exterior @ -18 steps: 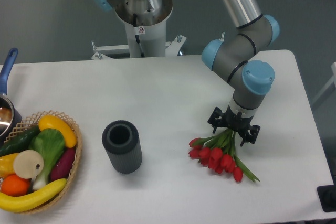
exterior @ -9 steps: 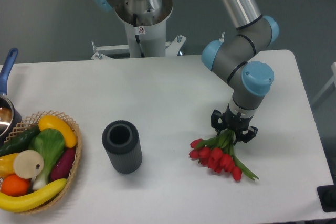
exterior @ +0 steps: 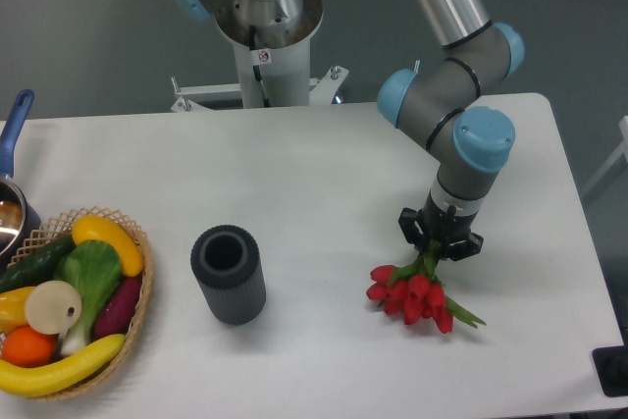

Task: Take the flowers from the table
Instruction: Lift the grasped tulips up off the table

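Observation:
The flowers [exterior: 414, 295], a bunch of red tulip buds on green stems, hang at the right of the white table [exterior: 314, 174]. My gripper [exterior: 438, 245] is shut on the green stems just above the buds. The buds point down and toward the front, with a leaf tip sticking out to the right. Whether the lowest buds still touch the tabletop cannot be told. The upper ends of the stems are hidden behind the gripper's fingers.
A dark grey ribbed cylinder [exterior: 228, 274] stands upright left of the flowers. A wicker basket [exterior: 137, 316] of fruit and vegetables sits at the front left, with a pot and blue handle [exterior: 14, 125] behind it. The robot base [exterior: 265, 36] stands at the back edge.
The gripper's fingers have closed on the stems. The bunch has drawn together and shifted slightly right, with the stems now more upright.

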Controlling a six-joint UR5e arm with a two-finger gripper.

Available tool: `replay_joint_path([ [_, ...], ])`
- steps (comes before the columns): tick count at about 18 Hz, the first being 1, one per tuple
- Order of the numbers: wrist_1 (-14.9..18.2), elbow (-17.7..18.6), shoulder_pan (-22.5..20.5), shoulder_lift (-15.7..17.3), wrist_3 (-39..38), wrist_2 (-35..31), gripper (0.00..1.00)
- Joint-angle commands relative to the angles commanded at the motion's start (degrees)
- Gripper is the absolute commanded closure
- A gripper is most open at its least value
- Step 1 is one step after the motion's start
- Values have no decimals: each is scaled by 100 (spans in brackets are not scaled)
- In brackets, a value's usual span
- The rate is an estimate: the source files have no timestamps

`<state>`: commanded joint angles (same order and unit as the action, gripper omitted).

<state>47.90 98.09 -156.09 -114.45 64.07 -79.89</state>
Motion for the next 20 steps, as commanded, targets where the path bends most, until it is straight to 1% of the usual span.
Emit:
replay_joint_path([
  [3,-26,-17,-88,395,-9,26,85],
  [6,-26,-254,-491,870,-9,245,85],
  [7,-35,-298,-649,1010,-9,481,85],
  [10,-26,-509,-1194,1266,-52,1797,85],
  [11,-35,-536,-1309,1293,-157,2211,85],
  [12,-44,-588,-1397,1293,-289,2493,85],
  [13,-44,-719,-1476,1293,-368,2618,85],
  [14,-35,-825,-1538,1293,-395,2654,85],
  [17,-35,-1001,-1547,1284,-413,2742,85],
  [20,-35,-1081,-1538,1284,-404,2821,85],
])
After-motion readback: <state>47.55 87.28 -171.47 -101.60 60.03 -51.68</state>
